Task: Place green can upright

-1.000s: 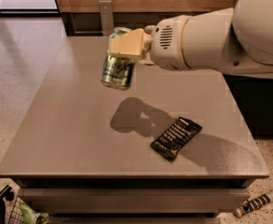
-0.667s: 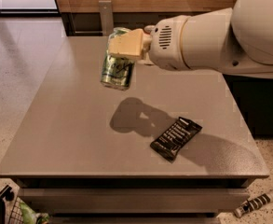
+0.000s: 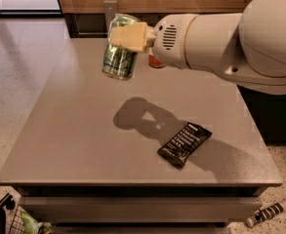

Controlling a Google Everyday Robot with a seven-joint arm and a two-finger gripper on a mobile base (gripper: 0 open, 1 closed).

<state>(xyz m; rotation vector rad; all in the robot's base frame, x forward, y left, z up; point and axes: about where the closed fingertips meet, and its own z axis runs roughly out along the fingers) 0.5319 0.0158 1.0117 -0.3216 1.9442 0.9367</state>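
The green can (image 3: 117,60) with a green-and-white mottled label hangs in the air above the far left part of the grey table (image 3: 84,130), nearly upright and slightly tilted. My gripper (image 3: 128,36) reaches in from the right on a thick white arm and is shut on the can's upper half, its cream fingers (image 3: 131,35) across the can's front. The can's shadow lies on the table below, near the middle.
A black snack packet (image 3: 184,144) lies flat on the table's right front part. A red object (image 3: 155,62) shows partly behind the arm at the back. A wooden wall runs behind the table. Clutter lies on the floor at the front corners.
The arm and the held can have barely moved; the can stays in the air over the table's far left part.
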